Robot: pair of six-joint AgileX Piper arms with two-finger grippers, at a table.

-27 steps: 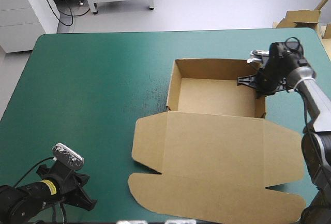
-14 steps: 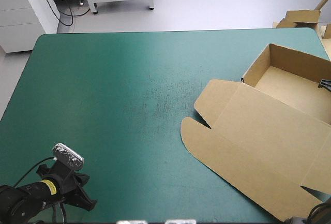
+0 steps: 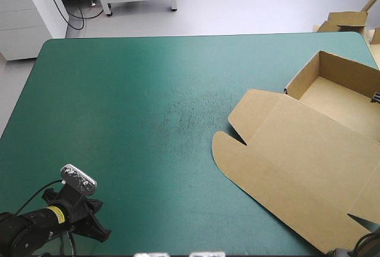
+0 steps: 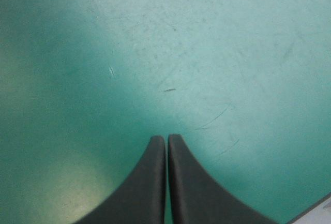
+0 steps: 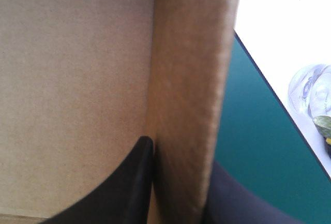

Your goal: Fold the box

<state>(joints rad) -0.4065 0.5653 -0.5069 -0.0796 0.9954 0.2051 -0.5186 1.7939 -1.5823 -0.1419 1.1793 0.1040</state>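
Teal-green cover (image 3: 119, 120) open leftward; box (image 3: 309, 150) at right edge, wall straddled by right end effector (image 5: 178, 159); left end effector (image 4: 166, 140) clenched.

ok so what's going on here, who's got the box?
The right gripper is opening around a raised wall of the brown box, one finger inside, one outside. The box is an open tray, lid flat, askew at the right edge of the teal-green cover. The left gripper sits shut and empty over the cover's near-left corner.

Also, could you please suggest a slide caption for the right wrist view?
Right arm's black fingers straddle a raised wall of the brown box, teal-green cover beyond.
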